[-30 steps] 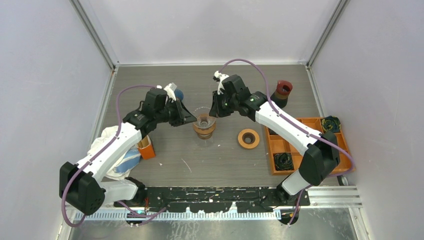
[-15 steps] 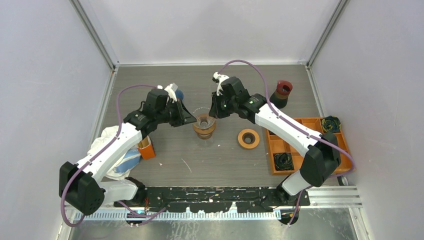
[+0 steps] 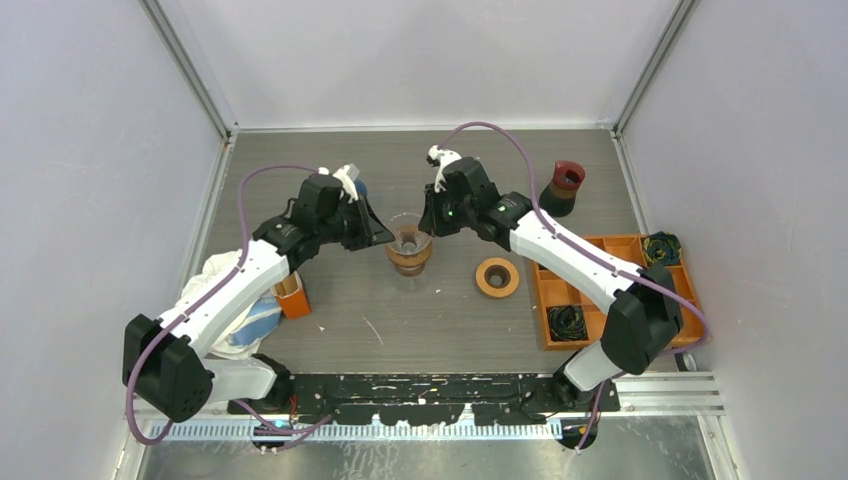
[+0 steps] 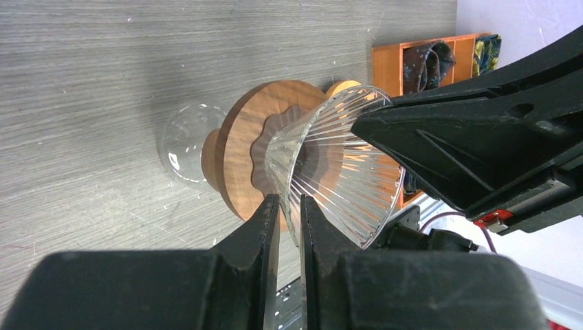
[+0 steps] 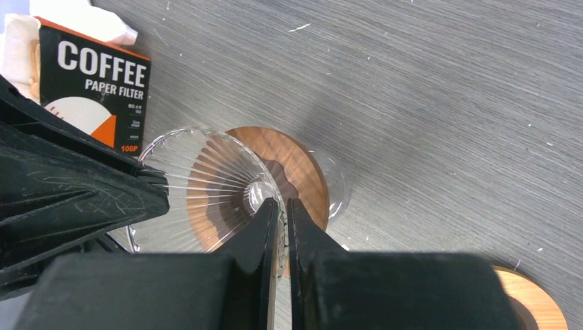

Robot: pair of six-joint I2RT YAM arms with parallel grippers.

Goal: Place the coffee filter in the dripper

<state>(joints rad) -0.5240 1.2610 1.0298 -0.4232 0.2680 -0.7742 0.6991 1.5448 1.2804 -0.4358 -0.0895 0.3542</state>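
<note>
Coffee filter box (image 5: 89,75) stands on the worktop (image 5: 447,103) beside the empty glass dripper (image 4: 330,172), its rim pinched by left gripper (image 4: 289,227) and right gripper (image 5: 282,227), both narrow. Next, one likely must release and fetch a filter.

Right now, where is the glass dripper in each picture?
Top external: the glass dripper is in the middle of the table.
Left wrist: it is in the centre of the picture, with its ribbed cone opening toward the lower right.
Right wrist: it is left of centre, and you look down into the cone.
Shared landmark: the round wooden stand under it.
</note>
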